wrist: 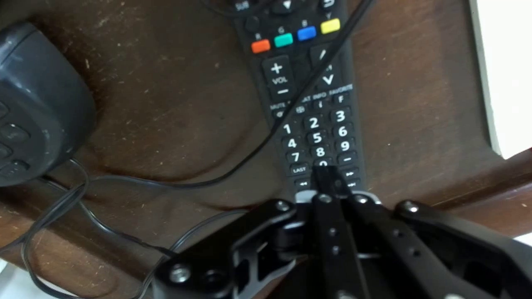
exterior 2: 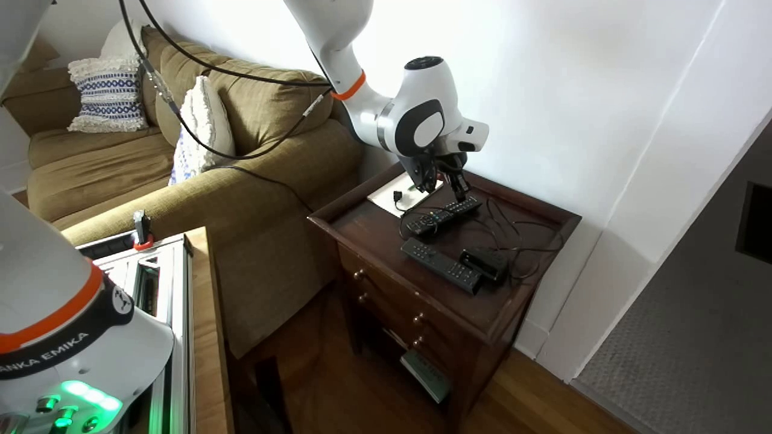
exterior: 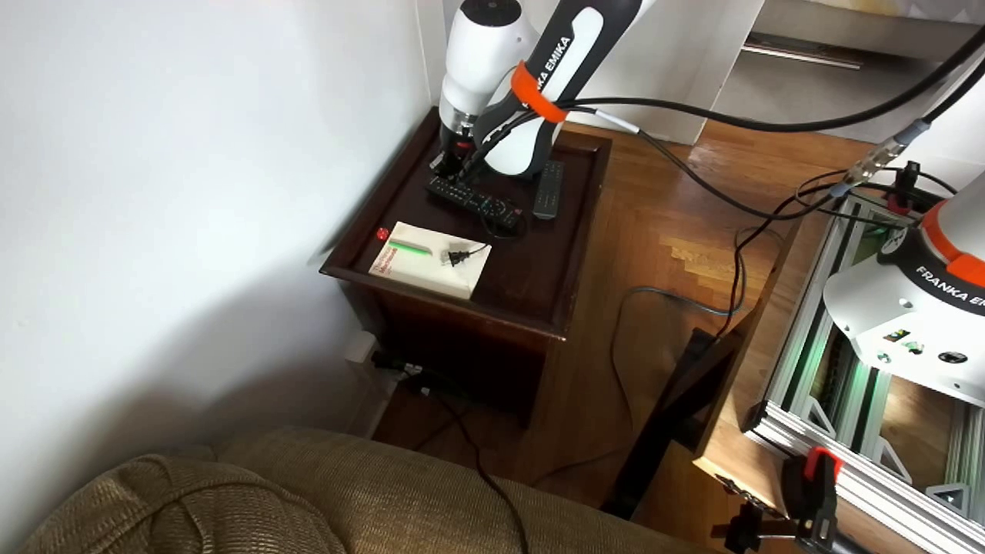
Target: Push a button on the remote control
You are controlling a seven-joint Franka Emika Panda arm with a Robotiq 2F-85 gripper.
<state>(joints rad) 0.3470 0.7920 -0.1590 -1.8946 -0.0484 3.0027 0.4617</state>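
A long black remote control (wrist: 318, 137) with number keys and coloured buttons lies on the dark wooden stand. It shows in both exterior views (exterior: 486, 206) (exterior 2: 443, 217). A thin black cable crosses over it. My gripper (wrist: 328, 172) is shut and empty, pointing down over the number-key end. In the wrist view its fingertips cover the lower part of the 0 key and keys below it. I cannot tell whether they touch the remote. The gripper also shows at that end in both exterior views (exterior: 446, 168) (exterior 2: 461, 194). A second dark remote (exterior: 549, 190) lies apart; it also shows in an exterior view (exterior 2: 441, 265).
A black corded device (exterior 2: 485, 263) stands beside the second remote. A white book (exterior: 431, 259) with a green item (exterior: 410, 248) and a plug (exterior: 458, 257) lies on the stand. A small red object (exterior: 382, 233) is beside it. The stand has a raised rim (exterior: 454, 305), near a white wall.
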